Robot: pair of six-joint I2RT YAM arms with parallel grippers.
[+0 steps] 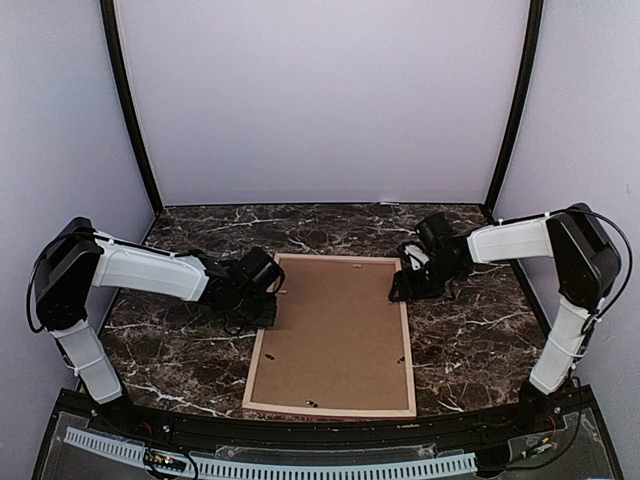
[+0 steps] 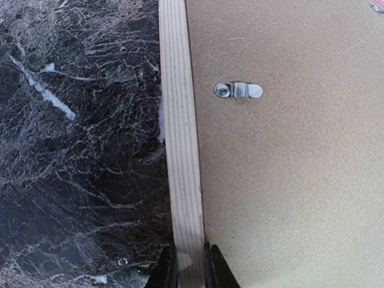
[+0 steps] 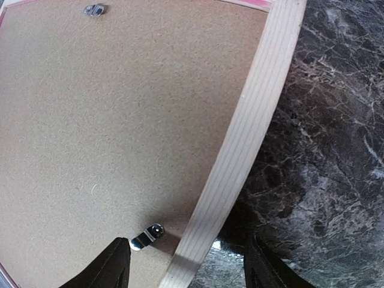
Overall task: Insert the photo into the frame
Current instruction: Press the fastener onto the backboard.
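Lying back-up mid-tabletop (image 1: 470, 345), the frame (image 1: 330, 409) has its near rail close to the front edge, and a brown backing board (image 1: 335, 330) fills it. Your left pincer (image 2: 190, 267) pinches the left rail. Your right pincer (image 3: 189, 264) straddles the right rail, spread wide, beside a metal clip (image 3: 147, 236). Marble shows on both sides and beyond the far rail.

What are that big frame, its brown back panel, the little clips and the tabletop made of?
Frame: pale, bare-looking wood, straight grain lines. Back panel: matte brown hardboard, probably; fine speckled fibres. Clip: shiny silvery metal. Tabletop: dark marble or marble-look laminate, white veins.
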